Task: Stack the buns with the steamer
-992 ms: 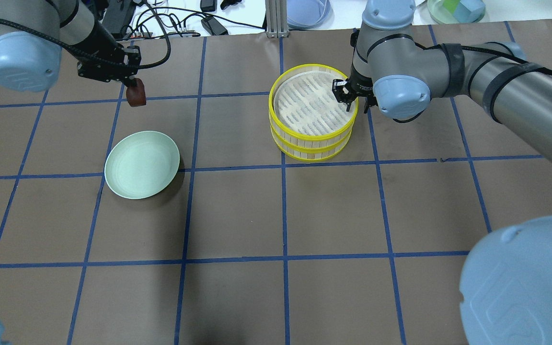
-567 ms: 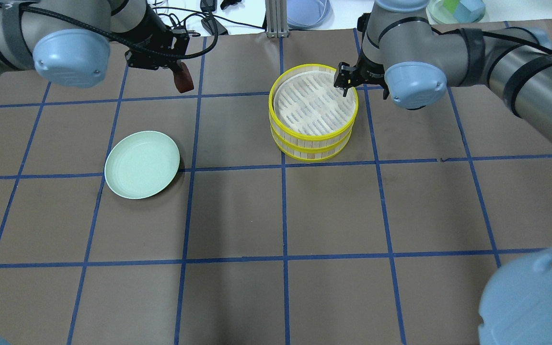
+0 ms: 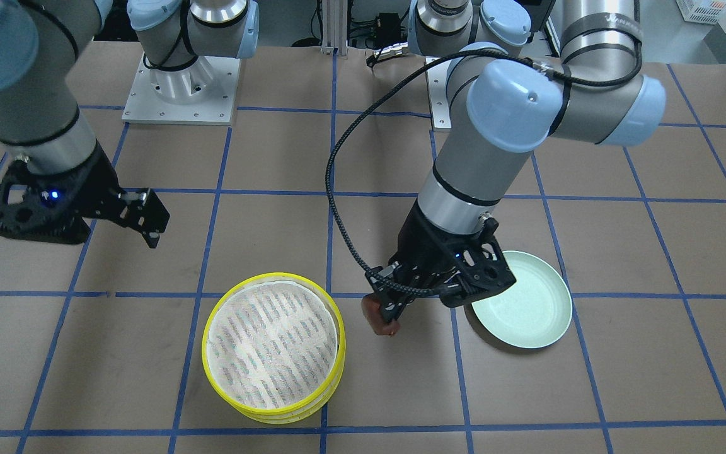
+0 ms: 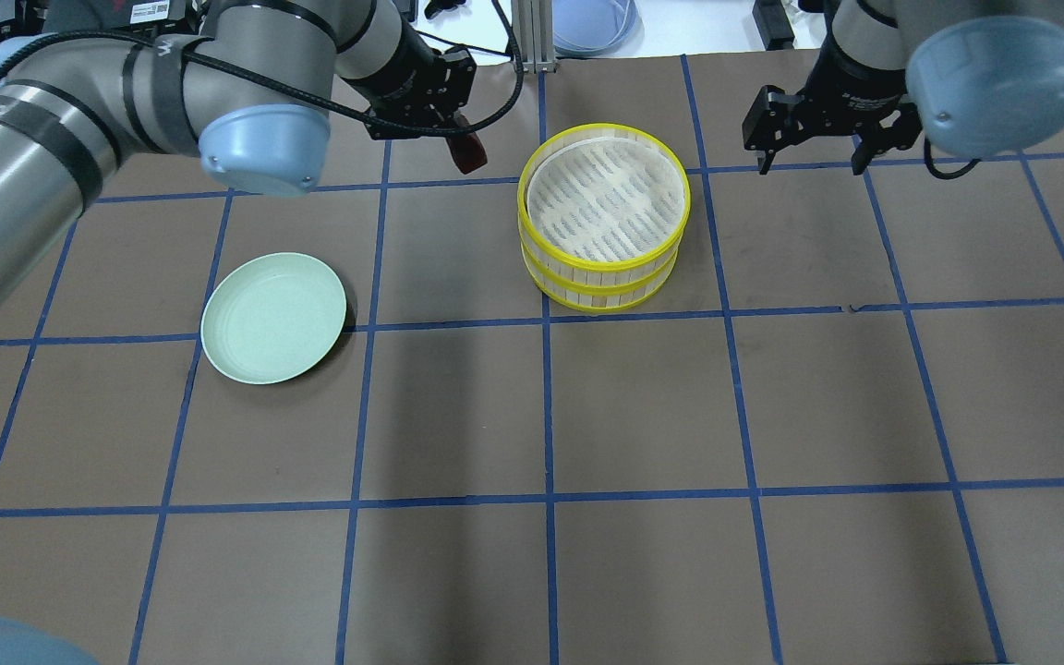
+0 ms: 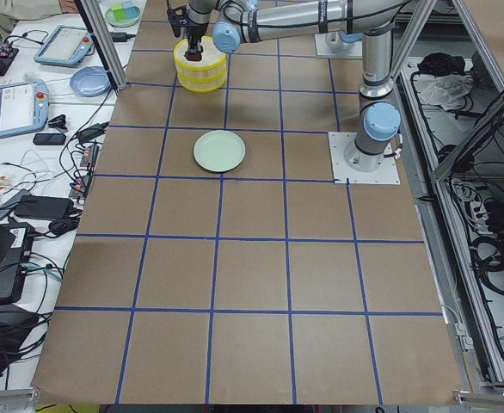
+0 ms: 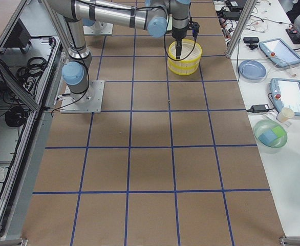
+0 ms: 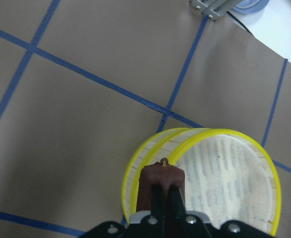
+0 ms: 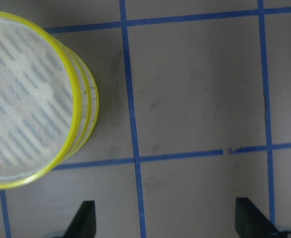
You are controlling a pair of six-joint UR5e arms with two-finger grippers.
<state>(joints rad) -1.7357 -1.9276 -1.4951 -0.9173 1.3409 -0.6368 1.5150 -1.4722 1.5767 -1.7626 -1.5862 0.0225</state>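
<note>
Since it's headed for steamer (image 4: 601, 282) just beyond tips imo, left pincer (image 7: 165, 196) pinches brown bun (image 7: 160, 174); right pincer (image 4: 809, 164) spread, empty, off aside.

1. A flat table (image 4: 643, 406) covered in brown paper carries a grid of blue tape lines (image 4: 548, 416).
2. Seen from overhead, a round, yellow-rimmed bamboo steamer (image 4: 598, 282) of two stacked tiers stands upright at about 12 o'clock from the table's middle, straddling one lengthwise line.
3. A pale green, round, shallow plate (image 4: 274, 317) lies at about 9 o'clock, well apart from the steamer.
4. In the front-facing view, a grey square metal mounting plate (image 3: 142, 110) sits at about 11 o'clock from the steamer.
</note>
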